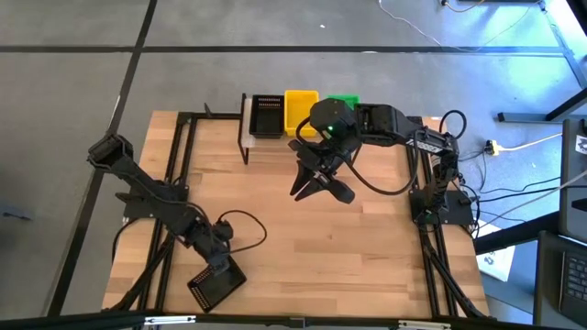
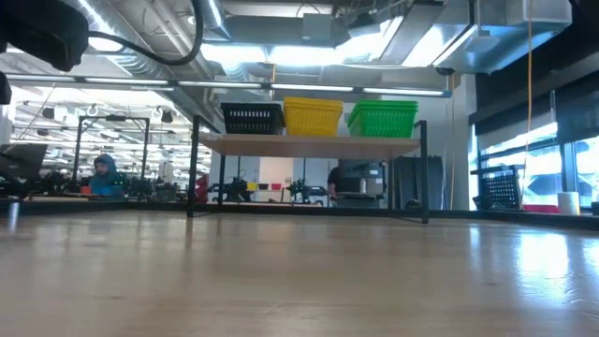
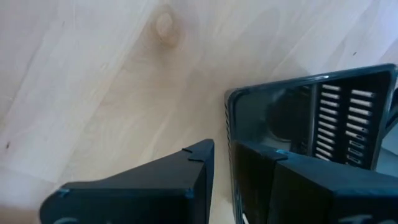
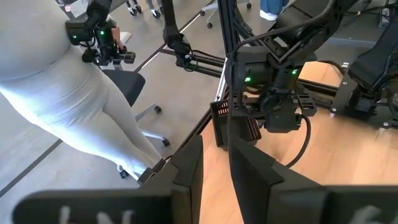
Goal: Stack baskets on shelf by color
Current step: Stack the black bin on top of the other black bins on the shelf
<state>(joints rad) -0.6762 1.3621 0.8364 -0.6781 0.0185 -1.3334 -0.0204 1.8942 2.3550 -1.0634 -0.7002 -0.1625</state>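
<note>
black basket (image 1: 217, 283) sits at the near left corner of the wooden table (image 1: 303, 229), tilted askew, its rim pinched by the left gripper (image 1: 216, 267); in the left wrist view one finger (image 3: 292, 186) is inside the basket wall (image 3: 348, 118) and the other finger (image 3: 143, 193) outside on the wood, so jaws closed on that wall. shelf (image 2: 309, 145) stands at the far edge of the table, plank top on thin black legs. on it three basket stacks in a row, just beside each other: black (image 2: 251, 118), yellow (image 2: 313, 116), green (image 2: 382, 118); from above the same row shows black (image 1: 268, 115), yellow (image 1: 300, 109), green (image 1: 344, 101), green partly hidden under the right arm. right gripper (image 1: 316, 186) hangs over the middle of the table in front of the shelf, well apart from all baskets, fingers (image 4: 186, 168) close together with a narrow gap, nothing between them. right wrist view also shows a person in light clothing (image 4: 68, 106) beyond the table edge. low view: a person in a blue top (image 2: 105, 176) far back in the room.
</note>
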